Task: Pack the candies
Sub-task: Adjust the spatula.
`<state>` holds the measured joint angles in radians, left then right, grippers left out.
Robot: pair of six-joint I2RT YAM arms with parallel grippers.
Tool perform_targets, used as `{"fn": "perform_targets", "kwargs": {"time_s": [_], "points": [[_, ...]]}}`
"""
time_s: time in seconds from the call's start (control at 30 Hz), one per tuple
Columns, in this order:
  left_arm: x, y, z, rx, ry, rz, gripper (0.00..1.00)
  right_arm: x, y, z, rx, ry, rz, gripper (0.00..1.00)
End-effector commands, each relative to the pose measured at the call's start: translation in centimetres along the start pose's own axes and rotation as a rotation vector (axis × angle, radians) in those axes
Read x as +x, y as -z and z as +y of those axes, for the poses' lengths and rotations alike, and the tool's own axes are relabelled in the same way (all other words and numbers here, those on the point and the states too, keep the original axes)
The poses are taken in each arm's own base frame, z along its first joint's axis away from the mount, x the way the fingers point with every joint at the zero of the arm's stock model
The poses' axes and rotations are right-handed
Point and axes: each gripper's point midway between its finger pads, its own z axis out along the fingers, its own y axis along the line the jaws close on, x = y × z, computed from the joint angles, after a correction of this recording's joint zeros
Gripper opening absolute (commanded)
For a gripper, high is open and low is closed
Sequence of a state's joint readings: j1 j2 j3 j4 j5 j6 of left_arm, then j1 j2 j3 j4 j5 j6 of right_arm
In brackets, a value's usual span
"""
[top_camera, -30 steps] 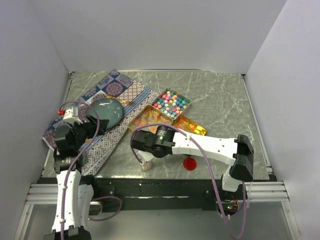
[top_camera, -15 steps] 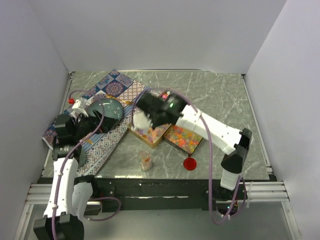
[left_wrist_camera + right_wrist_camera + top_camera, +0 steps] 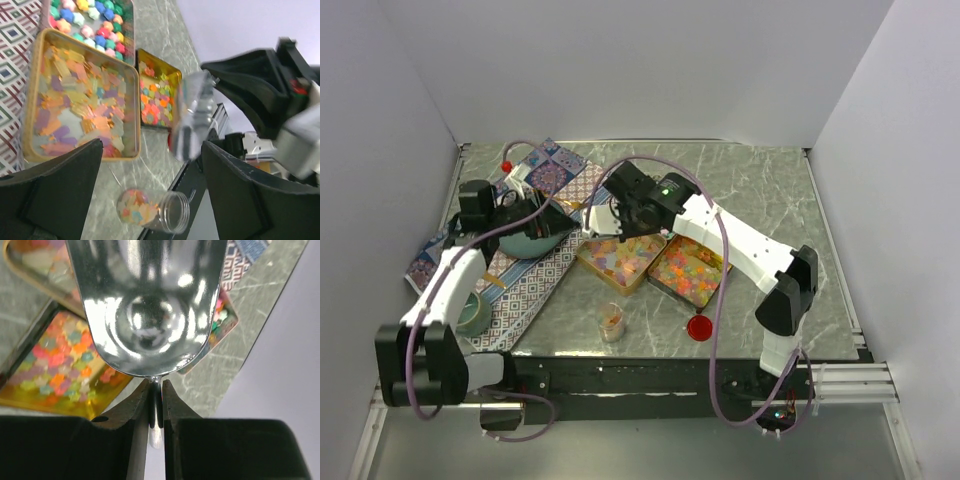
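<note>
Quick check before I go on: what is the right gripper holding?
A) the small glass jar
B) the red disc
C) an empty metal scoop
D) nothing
C: in the right wrist view the right gripper pinches the thin handle of the metal scoop, whose shiny bowl shows only reflections.

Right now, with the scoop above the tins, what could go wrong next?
1. The right fingers pinch only the thin handle of the metal scoop, so it may twist when pushed into the candies.
2. The scoop looks wider than the mouth of the small jar, which stands free, with the left fingers open and away from it. Candies may spill, or the jar may tip.
</note>
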<state>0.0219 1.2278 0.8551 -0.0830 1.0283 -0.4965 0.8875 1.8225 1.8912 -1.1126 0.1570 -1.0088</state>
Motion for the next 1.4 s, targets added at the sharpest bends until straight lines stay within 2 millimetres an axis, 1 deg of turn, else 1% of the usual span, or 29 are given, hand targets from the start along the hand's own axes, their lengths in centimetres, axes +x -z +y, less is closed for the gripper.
{"fn": "perform_targets", "kwargs": {"time_s": [0.0,0.03,0.07,0.1,0.13,0.17,0.2,0.27,0.33,0.4,0.53,0.6,0.63,0.67,0.7,0.73,0.77,0.8,0.83,0.87,0.9,0.93,0.97,1.0,1.03,1.07,1.13,1.23,1.37], "points": [[-3.3,-1.5,-0.6,0.051,-0.014,-0.016,0.84,-2.2,1.4,-2.7,0.084,-0.085,-0.141,0.0],[-4.0,-1.8,-0.4,0.05,-0.015,-0.025,0.82,-2.3,1.6,-2.8,0.087,-0.096,-0.155,0.0],[-4.1,-2.4,0.6,0.038,0.008,-0.014,0.78,-2.8,1.7,-3.1,0.104,-0.107,-0.177,0.0],[-4.4,-3.2,-0.2,0.061,-0.014,0.005,0.75,-2.9,2.1,-3.4,0.121,-0.122,-0.191,0.0],[-4.5,-3.5,-0.2,0.068,-0.034,0.016,0.74,-3.1,2.2,-3.5,0.128,-0.132,-0.202,0.0],[-3.8,-4.1,0.5,0.062,0.005,0.051,0.71,-3.2,2.3,-3.6,0.132,-0.152,-0.208,0.0],[-4.1,-4.5,0.2,0.071,-0.004,0.059,0.7,-3.4,2.6,-4.0,0.148,-0.171,-0.215,0.0],[-3.9,-5.3,0.4,0.088,0.012,0.081,0.66,-3.7,3.1,-4.7,0.164,-0.234,-0.251,0.0],[-3.5,-5.8,-0.1,0.12,0.027,0.105,0.65,-4.0,3.5,-5.3,0.178,-0.285,-0.276,0.0],[-3.2,-6.4,-0.1,0.135,0.04,0.122,0.62,-3.7,3.2,-5.5,0.188,-0.303,-0.256,0.0],[-2.6,-6.8,0.0,0.168,0.053,0.16,0.57,-3.0,3.7,-6.7,0.231,-0.371,-0.266,0.0],[-2.1,-7.0,0.1,0.188,0.074,0.182,0.48,-2.8,4.3,-7.4,0.25,-0.391,-0.279,0.0],[-1.7,-7.0,-0.1,0.208,0.096,0.201,0.39,-2.6,4.4,-7.8,0.254,-0.409,-0.291,0.0],[-1.7,-7.1,0.0,0.227,0.089,0.2,0.16,-2.6,4.8,-7.8,0.251,-0.413,-0.307,0.0],[-1.7,-7.2,-0.1,0.248,0.08,0.2,0.08,-2.9,5.0,-7.7,0.235,-0.41,-0.332,0.0],[-1.6,-7.1,-0.4,0.277,0.105,0.217,0.03,-2.5,5.1,-7.7,0.228,-0.419,-0.33,0.0],[-1.6,-7.1,-0.6,0.297,0.109,0.224,0.01,-2.7,5.5,-7.6,0.213,-0.429,-0.363,0.0],[-1.5,-7.0,-0.9,0.32,0.12,0.235,0.01,-3.3,5.5,-7.0,0.168,-0.435,-0.413,0.09],[-1.6,-7.0,-1.3,0.357,0.136,0.25,0.01,-2.5,5.7,-7.0,0.141,-0.483,-0.431,0.17],[-1.7,-6.9,-1.3,0.37,0.15,0.259,0.01,-2.2,6.1,-6.8,0.115,-0.502,-0.461,0.24],[-1.7,-7.0,-1.3,0.377,0.164,0.266,0.01,-2.7,6.3,-6.2,0.058,-0.53,-0.515,0.33],[-1.7,-7.1,-1.1,0.379,0.17,0.271,0.01,-1.3,7.0,-7.1,0.081,-0.569,-0.538,0.35],[-1.8,-7.2,-1.1,0.383,0.168,0.275,0.01,-0.8,6.3,-6.3,0.05,-0.587,-0.545,0.39],[-1.9,-7.2,-1.1,0.385,0.16,0.275,0.01,-0.3,6.4,-6.3,0.048,-0.596,-0.565,0.41],[-1.8,-7.4,-0.9,0.385,0.172,0.283,0.01,-0.5,7.8,-6.8,0.08,-0.583,-0.63,0.42],[-1.8,-7.4,-0.9,0.386,0.179,0.289,0.01,0.4,6.6,-6.0,0.065,-0.599,-0.616,0.45],[-1.8,-7.6,-0.6,0.384,0.183,0.292,0.01,0.3,7.1,-6.0,0.093,-0.57,-0.654,0.49],[-1.8,-7.8,-0.6,0.384,0.189,0.298,0.01,0.0,6.4,-5.2,0.047,-0.569,-0.671,0.5],[-1.7,-8.1,-0.7,0.387,0.181,0.306,0.01,-0.4,6.0,-5.3,0.026,-0.581,-0.686,0.5]]}}
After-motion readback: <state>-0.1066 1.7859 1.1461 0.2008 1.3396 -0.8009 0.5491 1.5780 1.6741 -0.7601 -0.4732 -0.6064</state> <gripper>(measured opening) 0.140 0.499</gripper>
